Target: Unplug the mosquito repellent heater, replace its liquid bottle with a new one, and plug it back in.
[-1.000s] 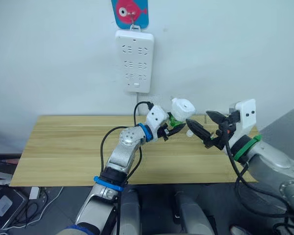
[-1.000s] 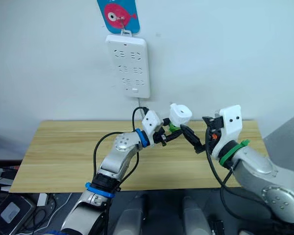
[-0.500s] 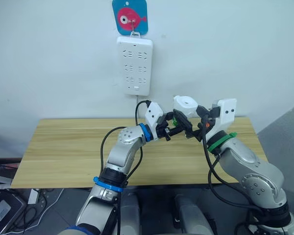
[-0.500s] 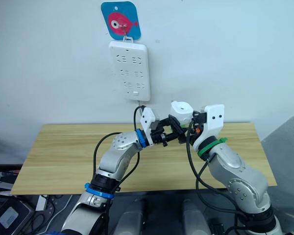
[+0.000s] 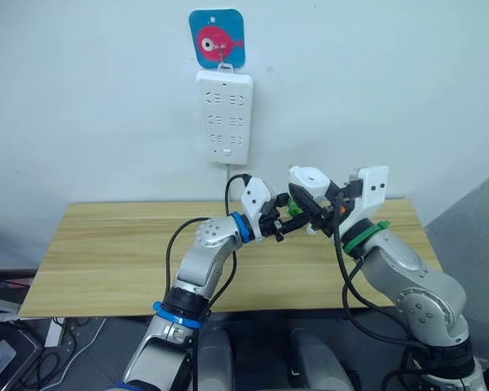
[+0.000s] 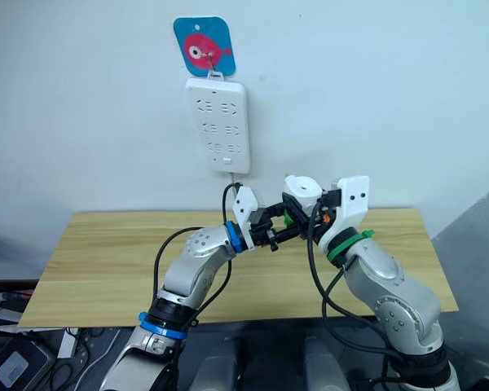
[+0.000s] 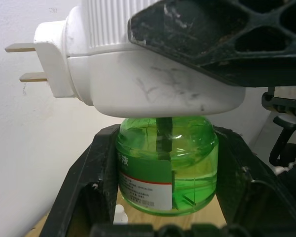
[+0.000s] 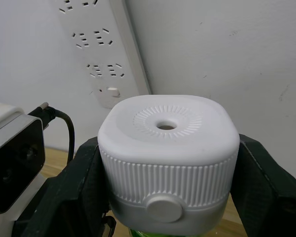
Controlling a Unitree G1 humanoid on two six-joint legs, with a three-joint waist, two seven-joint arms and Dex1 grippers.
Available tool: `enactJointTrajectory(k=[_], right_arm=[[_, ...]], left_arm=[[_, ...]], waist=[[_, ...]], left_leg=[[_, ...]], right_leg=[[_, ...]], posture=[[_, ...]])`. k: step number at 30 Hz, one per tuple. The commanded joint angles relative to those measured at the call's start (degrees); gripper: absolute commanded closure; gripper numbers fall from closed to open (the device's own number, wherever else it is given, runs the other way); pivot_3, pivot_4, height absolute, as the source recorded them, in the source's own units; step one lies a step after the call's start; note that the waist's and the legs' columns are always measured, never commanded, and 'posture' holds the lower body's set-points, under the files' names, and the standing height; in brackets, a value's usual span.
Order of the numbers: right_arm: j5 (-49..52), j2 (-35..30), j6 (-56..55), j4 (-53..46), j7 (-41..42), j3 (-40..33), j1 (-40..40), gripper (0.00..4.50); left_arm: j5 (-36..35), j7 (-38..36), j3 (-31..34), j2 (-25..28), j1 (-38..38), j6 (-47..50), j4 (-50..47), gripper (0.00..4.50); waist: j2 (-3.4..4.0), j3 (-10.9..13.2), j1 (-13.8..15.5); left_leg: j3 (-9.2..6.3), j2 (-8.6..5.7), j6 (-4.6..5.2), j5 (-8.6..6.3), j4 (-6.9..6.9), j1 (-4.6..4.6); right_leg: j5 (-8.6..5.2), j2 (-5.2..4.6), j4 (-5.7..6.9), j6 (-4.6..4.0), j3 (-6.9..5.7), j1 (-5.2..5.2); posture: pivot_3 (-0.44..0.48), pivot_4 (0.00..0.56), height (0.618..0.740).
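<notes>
The white mosquito repellent heater (image 5: 308,177) is held up in the air above the back of the wooden table (image 5: 106,244), unplugged, with its two metal prongs (image 7: 19,61) bare. Screwed under it is a green liquid bottle (image 7: 167,168) with a label. My left gripper (image 5: 287,218) is shut on the bottle, one black finger on each side. From the right, my right gripper (image 5: 314,205) is shut on the heater's ribbed body (image 8: 167,163), below its top vent hole.
A long white power strip (image 5: 224,114) hangs on the wall under a blue fish hook (image 5: 220,39), just up and left of the heater. A small white cap (image 7: 119,212) shows below the bottle.
One second ago my right gripper stood open to the right of the heater; it has since moved in and shut on the heater. The camera has shifted slightly.
</notes>
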Motion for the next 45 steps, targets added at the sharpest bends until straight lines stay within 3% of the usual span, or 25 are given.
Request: enactJointTrajectory(k=[1, 4, 11, 19, 25, 45], right_arm=[[-2.78, 0.02, -1.6, -1.79, 1.03, -1.71, -0.33, 1.52], [-6.93, -0.97, -3.57, 0.07, 3.52, -0.97, -0.44, 1.52], [-12.83, 1.04, -7.61, 5.37, 6.81, -1.35, -1.13, 1.52], [-15.42, 3.13, -7.93, 8.05, 9.71, -1.67, -3.16, 1.52], [-16.62, 3.7, -6.85, 6.83, 9.59, -2.66, -2.66, 1.52], [-17.19, 4.7, -2.68, 3.39, 9.78, -3.31, -2.37, 1.52]], left_arm=[[-2.59, -0.83, 2.12, 2.12, 1.52, 0.22, -4.91, 0.9], [-3.59, 0.97, 5.68, 4.93, 4.39, -0.28, -7.52, 0.0], [-0.48, 7.34, 14.27, 12.22, 4.5, -7.13, -8.27, 0.0], [6.95, 12.1, 13.93, 14.17, -10.54, -18.59, 11.21, 0.0], [8.0, 14.09, 14.66, 13.52, -15.81, -23.83, 20.92, 0.0], [0.79, -1.3, 14.06, 10.57, -23.28, -15.97, 30.76, 0.0]], waist=[[0.02, -0.46, -0.02], [0.01, -0.97, -0.05], [-0.1, -1.47, 0.29], [-0.39, -1.94, 3.02], [-0.39, -1.94, 3.05], [-0.39, -1.93, 2.88]], left_leg=[[0.02, 0.01, 0.0, 0.0, -0.01, 0.0], [0.05, 0.03, 0.0, 0.0, -0.09, 0.13], [0.26, 0.12, 0.01, 0.0, -0.15, 0.81], [0.52, 0.05, 0.01, -0.01, -0.13, 0.81], [0.52, 0.1, 0.02, -0.02, -0.26, 0.78], [0.51, 0.1, 0.02, -0.02, -0.28, 0.78]], right_leg=[[0.0, 0.0, -0.01, 0.0, 0.02, -0.01], [-0.01, 0.02, 0.0, -0.02, 0.05, 0.02], [-0.05, 0.07, 0.01, -0.18, 0.21, 0.54], [0.01, 0.01, -0.13, -0.08, 0.36, 0.6], [0.01, 0.04, -0.13, -0.07, 0.34, 0.49], [-0.02, 0.05, -0.12, -0.11, 0.33, 0.49]], posture=[[0.113, 0.136, 0.74], [0.136, 0.123, 0.74], [0.204, 0.11, 0.74], [0.22, 0.123, 0.74], [0.195, 0.128, 0.74], [0.167, 0.166, 0.74]])
